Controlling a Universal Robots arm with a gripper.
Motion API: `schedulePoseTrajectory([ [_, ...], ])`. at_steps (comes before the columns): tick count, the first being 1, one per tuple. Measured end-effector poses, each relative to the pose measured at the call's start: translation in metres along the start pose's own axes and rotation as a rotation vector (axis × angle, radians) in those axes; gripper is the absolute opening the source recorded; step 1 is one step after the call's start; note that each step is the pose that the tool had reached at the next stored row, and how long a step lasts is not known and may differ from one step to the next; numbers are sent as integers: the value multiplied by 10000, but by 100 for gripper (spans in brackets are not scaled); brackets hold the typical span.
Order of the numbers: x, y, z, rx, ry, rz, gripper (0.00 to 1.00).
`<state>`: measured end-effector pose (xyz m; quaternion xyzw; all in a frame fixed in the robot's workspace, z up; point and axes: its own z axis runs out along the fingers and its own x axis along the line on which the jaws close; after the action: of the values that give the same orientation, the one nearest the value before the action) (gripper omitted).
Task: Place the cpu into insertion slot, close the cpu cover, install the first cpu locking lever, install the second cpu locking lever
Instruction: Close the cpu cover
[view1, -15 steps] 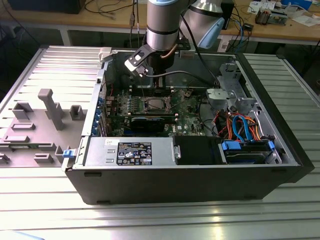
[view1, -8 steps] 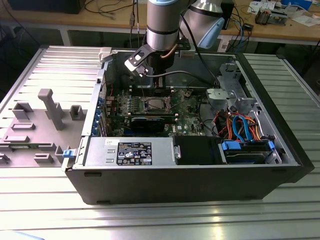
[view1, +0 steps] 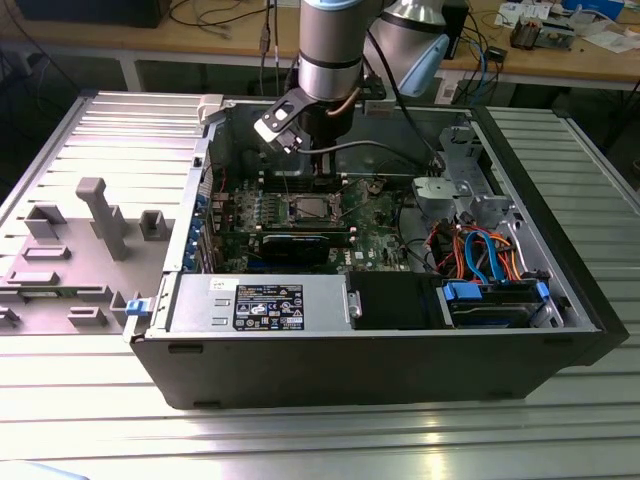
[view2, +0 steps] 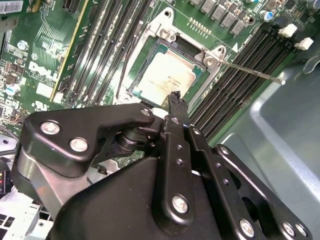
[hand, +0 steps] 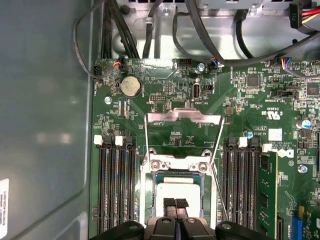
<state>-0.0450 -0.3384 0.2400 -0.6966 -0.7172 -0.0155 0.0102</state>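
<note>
Arm (view1: 330, 50) points straight down, fingers (hand: 170, 204) pressed together over the cpu (hand: 192, 192) in the insertion slot (hand: 149, 196).

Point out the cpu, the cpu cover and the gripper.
cpu (hand: 176, 189): first wrist view, on its silver top.
cpu cover (hand: 183, 116): first wrist view, on the open frame's bar opposite the hinge.
gripper (hand: 175, 203): first wrist view, midway between its fingertips, over the cpu.
</note>
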Motion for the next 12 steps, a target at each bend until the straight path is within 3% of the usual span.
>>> schedulePoseTrajectory([
  [6, -2, 74, -50, 21, 9, 2, 11],
  [10, -13, 183, -57, 94, 23, 4, 11],
  [12, -22, 275, -59, 165, 48, 6, 11],
])
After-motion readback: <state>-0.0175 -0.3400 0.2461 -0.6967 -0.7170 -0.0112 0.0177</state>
